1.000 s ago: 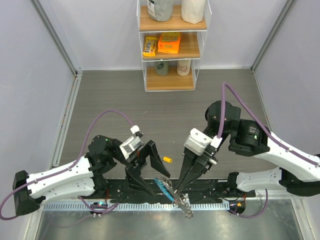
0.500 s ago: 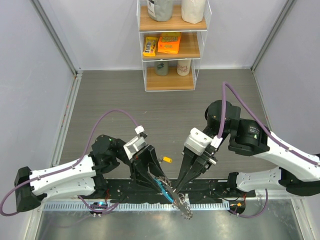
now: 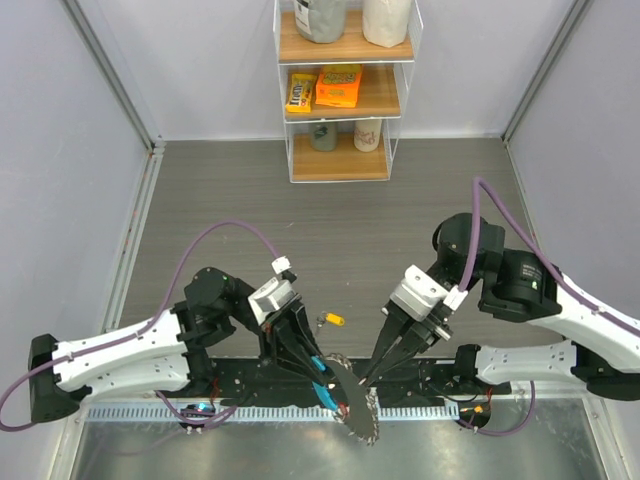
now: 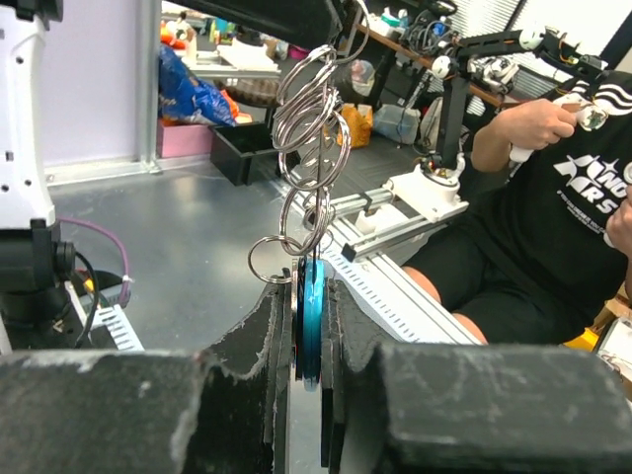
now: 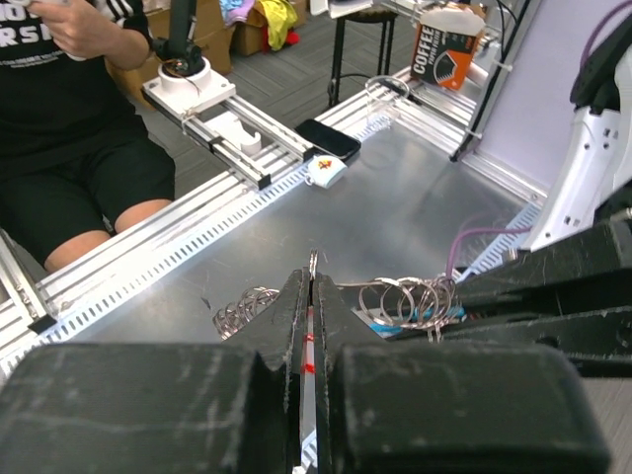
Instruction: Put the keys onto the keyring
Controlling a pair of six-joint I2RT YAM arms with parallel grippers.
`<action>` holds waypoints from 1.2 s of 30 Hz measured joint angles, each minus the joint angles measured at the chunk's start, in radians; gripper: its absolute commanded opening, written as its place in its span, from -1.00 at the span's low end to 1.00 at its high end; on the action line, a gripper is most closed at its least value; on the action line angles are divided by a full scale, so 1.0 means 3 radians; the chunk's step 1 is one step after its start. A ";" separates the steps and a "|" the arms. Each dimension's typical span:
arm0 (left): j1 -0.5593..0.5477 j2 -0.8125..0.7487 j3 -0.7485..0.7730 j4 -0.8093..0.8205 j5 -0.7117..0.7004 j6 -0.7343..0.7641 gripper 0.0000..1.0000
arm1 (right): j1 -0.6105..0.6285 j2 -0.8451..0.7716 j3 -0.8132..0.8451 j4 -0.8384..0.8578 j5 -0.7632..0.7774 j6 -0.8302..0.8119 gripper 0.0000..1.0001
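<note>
1. Keyring (image 3: 357,402): a chain of silvery loops, suspended above the near edge of the surface, midway between the two arm bases. It hangs from the right fingertips, with its blue tag (image 4: 312,306) at the lower end.

2. Left gripper (image 3: 314,366): fingers pressed together on the blue tag, gripping it flat on both faces. The loops stand clear above the fingertips in the left wrist view.

3. Right gripper (image 5: 310,296): fingers closed on one of the loops. A thin metal piece (image 5: 313,263) projects from between the pads, with a red spot lower in the gap. It may be the red key, but this cannot be confirmed.

4. Step in hand (judged): pass the keyring from the right gripper to the left. Keep the tag grip firm so the loops do not swing. Open the right fingertips to release their loop. Avoid twisting the chain.

5. Yellow key (image 3: 334,320): lies on the surface beyond the left gripper, apart from both tools.
</note>
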 measured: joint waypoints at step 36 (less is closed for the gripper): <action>0.0001 0.0092 0.0913 -0.4159 -0.2143 0.1820 -1.00 | 0.0006 -0.0712 -0.1100 -0.0290 0.3435 -0.0174 0.40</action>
